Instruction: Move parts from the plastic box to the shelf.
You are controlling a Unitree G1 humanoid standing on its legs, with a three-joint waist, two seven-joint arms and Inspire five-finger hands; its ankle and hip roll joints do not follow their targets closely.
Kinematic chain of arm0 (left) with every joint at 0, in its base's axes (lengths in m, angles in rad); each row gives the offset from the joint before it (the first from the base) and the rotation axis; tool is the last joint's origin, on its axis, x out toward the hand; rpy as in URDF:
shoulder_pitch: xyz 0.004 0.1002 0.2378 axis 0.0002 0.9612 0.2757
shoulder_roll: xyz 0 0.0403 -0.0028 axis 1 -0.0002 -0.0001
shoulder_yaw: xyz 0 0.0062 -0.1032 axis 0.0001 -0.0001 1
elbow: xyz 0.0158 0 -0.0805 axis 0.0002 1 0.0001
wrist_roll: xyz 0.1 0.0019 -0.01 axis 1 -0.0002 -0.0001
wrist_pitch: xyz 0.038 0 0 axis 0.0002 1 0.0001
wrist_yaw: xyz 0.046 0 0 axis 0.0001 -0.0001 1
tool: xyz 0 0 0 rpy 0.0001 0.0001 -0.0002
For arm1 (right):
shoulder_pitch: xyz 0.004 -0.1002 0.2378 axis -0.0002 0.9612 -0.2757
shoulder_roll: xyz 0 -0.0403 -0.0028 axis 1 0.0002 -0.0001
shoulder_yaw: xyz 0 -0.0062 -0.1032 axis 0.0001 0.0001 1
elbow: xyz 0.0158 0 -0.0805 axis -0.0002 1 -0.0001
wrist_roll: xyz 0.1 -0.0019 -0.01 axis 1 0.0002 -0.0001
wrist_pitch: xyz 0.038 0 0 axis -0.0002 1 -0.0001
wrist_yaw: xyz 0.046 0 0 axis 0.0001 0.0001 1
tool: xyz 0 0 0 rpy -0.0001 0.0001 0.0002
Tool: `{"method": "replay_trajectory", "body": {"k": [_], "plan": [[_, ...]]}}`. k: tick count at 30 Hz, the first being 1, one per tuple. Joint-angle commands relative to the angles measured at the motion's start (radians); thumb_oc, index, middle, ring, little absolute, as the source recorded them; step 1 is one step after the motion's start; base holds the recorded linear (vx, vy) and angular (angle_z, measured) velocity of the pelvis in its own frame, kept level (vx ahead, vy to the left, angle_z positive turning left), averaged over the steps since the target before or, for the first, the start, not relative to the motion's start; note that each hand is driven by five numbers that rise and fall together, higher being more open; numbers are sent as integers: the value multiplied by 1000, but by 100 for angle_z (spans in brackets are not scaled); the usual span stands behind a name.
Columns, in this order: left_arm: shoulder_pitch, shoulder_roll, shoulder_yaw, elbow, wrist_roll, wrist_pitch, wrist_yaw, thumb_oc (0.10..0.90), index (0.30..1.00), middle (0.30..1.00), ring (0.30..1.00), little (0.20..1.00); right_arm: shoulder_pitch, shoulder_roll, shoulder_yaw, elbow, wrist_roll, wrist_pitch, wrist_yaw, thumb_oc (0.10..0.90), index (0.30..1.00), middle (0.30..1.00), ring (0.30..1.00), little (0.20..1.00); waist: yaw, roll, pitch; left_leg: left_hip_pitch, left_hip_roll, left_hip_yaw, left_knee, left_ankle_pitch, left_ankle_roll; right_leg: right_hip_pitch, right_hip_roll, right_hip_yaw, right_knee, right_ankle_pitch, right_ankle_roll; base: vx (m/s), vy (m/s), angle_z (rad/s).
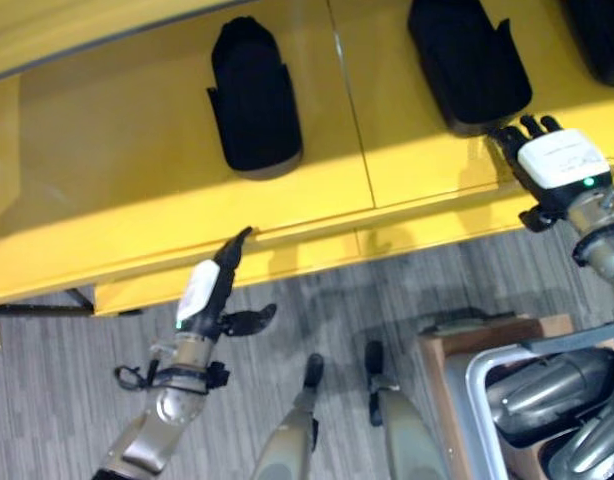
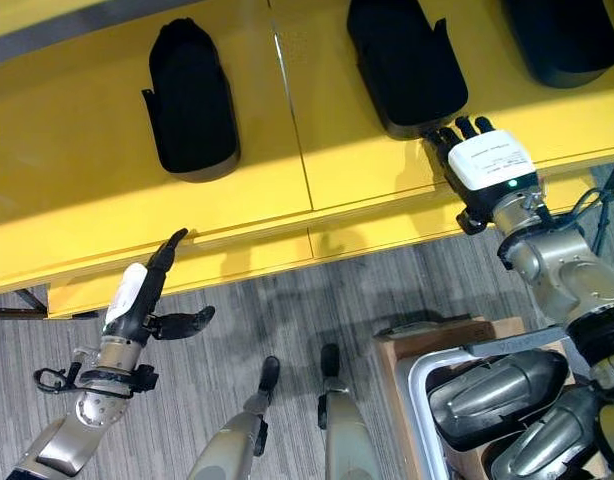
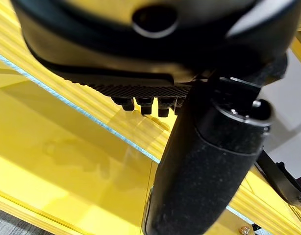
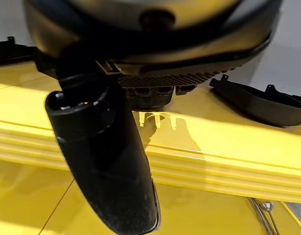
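Three black parts lie on the yellow shelf (image 1: pixel 107 190): one at the left (image 1: pixel 252 95), one in the middle (image 1: pixel 470 62) and one at the far right (image 1: pixel 602 35). My right hand (image 2: pixel 492 160) rests open at the shelf's front edge, its straight fingertips just at the near end of the middle black part (image 2: pixel 402 65), holding nothing. My left hand (image 1: pixel 212 290) hangs open below the shelf, fingers straight and pointing up at the front edge, thumb spread. The plastic box (image 1: pixel 477 385) sits at the lower right with several grey parts (image 2: pixel 497 390) in it.
The plastic box stands on a brown wooden stand (image 1: pixel 442 370) on the grey floor (image 1: pixel 47 380). The shelf has a seam (image 1: pixel 352 110) between the left and middle black parts. In the right wrist view a black part (image 4: pixel 268 103) lies on the shelf beside the thumb (image 4: pixel 111 161).
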Motion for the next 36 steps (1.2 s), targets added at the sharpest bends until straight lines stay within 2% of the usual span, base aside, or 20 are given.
{"method": "replay_trajectory", "body": {"k": [1,10,36], "plan": [[-27,29,35,-59,-20,-30,31,900,1000,1000,1000,1000,-180,-38,60,26,46,30,-83,900,1000,1000,1000,1000,-4,-41,-26,89,-6,-6,-49,-19,4,-30,-37,42,121,-72,48,0,0,0],[-30,27,41,-64,-29,-30,35,900,1000,1000,1000,1000,-225,-31,81,98,73,41,-93,900,1000,1000,1000,1000,9,-41,-15,64,-15,-14,-49,-12,4,-52,-40,38,119,-62,49,0,0,0],[-25,17,73,-73,-46,-24,50,900,1000,1000,1000,1000,-295,9,114,63,78,50,-84,900,1000,1000,1000,1000,33,-49,3,42,-21,-27,-49,-16,9,-81,-51,37,122,-56,53,1,3,1]]}}
